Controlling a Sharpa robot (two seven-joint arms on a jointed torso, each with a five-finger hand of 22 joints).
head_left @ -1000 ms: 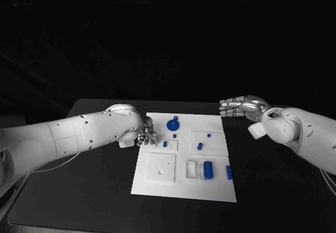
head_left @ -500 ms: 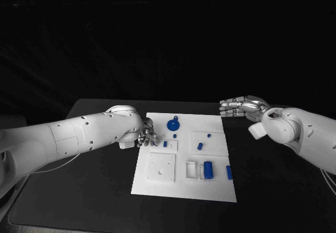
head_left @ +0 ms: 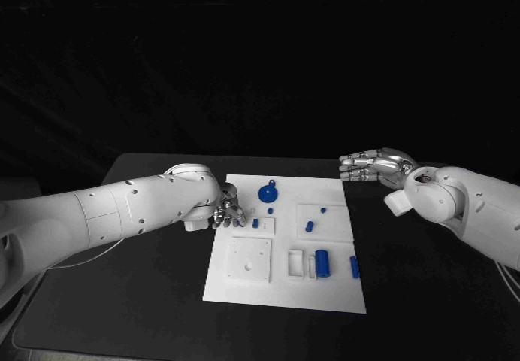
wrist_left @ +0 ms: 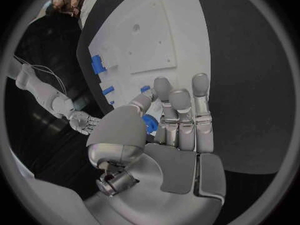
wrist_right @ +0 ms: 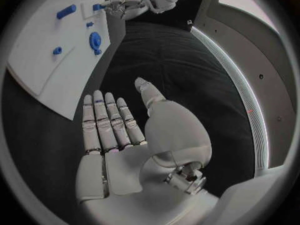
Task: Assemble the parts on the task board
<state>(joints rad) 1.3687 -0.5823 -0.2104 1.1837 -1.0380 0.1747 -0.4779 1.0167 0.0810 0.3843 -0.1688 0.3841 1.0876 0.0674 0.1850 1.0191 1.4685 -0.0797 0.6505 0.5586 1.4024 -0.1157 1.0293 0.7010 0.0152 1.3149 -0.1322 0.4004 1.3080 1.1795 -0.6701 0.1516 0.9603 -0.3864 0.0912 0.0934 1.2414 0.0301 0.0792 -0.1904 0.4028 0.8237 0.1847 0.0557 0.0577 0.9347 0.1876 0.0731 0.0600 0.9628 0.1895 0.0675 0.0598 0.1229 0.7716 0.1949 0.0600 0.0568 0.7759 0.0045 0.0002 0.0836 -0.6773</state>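
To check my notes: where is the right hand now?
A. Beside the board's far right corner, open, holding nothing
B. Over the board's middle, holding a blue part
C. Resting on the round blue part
A: the right hand hangs off the task board by its far right corner, fingers spread and bare.

Two smooth white arms, dotted with small dark screw holes, are ended by silver segmented hands: the left hand [head_left: 225,208] and right hand [head_left: 370,165]. Thin pale cables are seen trailing beneath each arm.
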